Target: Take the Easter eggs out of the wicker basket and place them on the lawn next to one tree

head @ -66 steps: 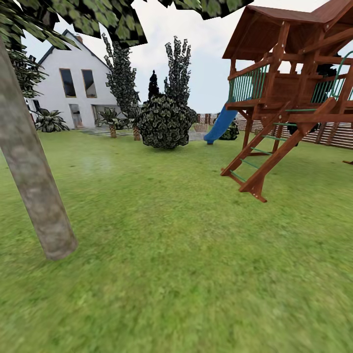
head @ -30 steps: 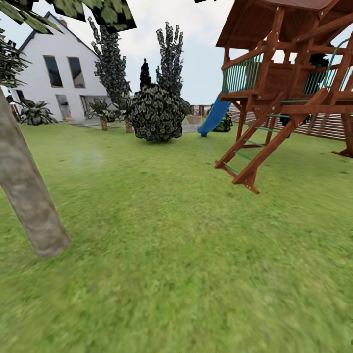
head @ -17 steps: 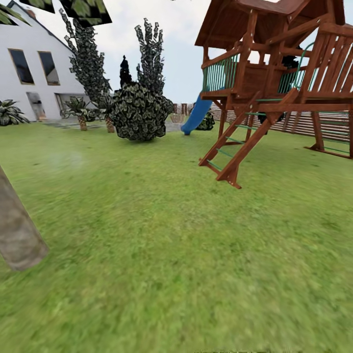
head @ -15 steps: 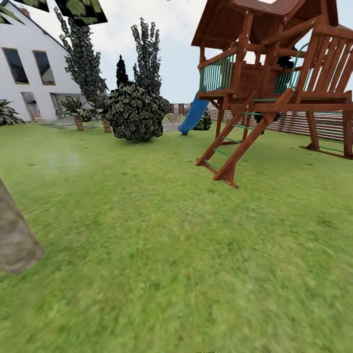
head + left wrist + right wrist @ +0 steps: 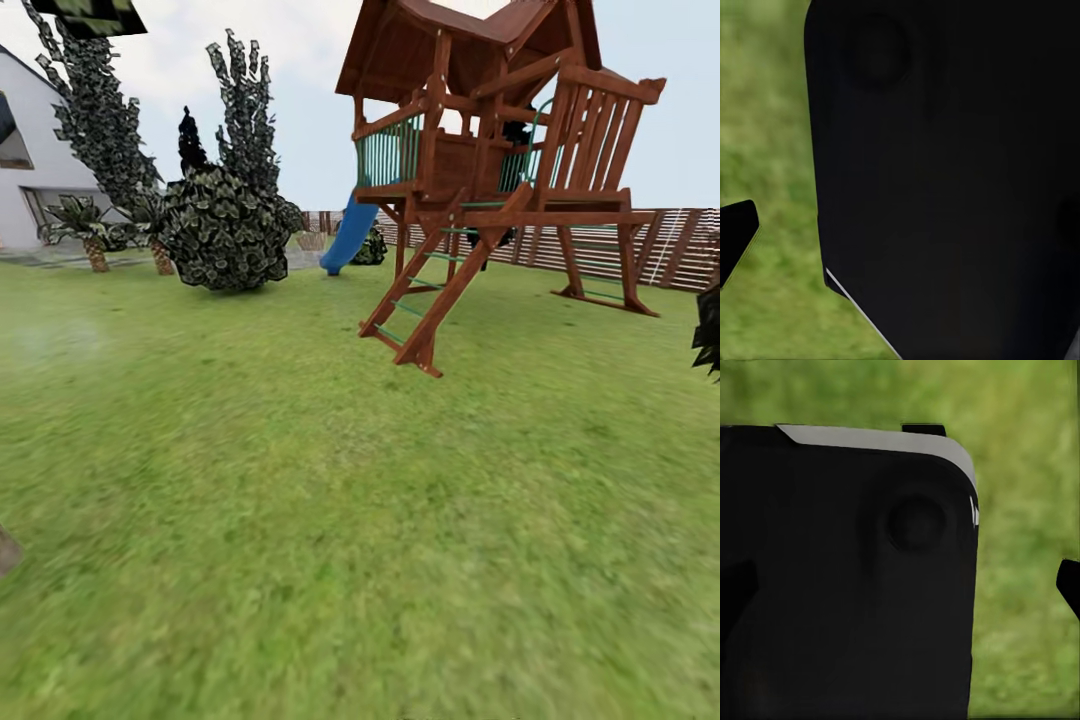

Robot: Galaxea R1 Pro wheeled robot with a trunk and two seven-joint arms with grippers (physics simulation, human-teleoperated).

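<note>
In the left wrist view a large black housing blocks most of the frame, with blurred grass beside it and a small dark tip at the edge; whether the left pincer stands apart or together I cannot tell. The right wrist view is much the same: a black body with a pale rim, green grass past it, a dark sliver at the side, and the state of the right pincer cannot be told either. Neither arm can be judged the nearer one, since nothing to grasp lies by them. Outward from the robot, the head view takes in the lawn [image 5: 330, 520], wide and bare in the near and middle ground. At the near left edge a small grey-brown stub [image 5: 6, 550] meets the grass; it may be the foot of a tree trunk, but too little shows to say. Farther off, right of centre, stands a wooden play tower [image 5: 480, 170] with a ladder and a blue slide [image 5: 345, 235]; to the far left are a round bush [image 5: 222, 235] and the white house [image 5: 25, 170], and a slatted fence [image 5: 680, 245] runs along the far right. The eggs and the wicker basket are nowhere among these, so their bearing and long axis cannot be given; my judgement is that the robot is in transit and must find the basket first.
</note>
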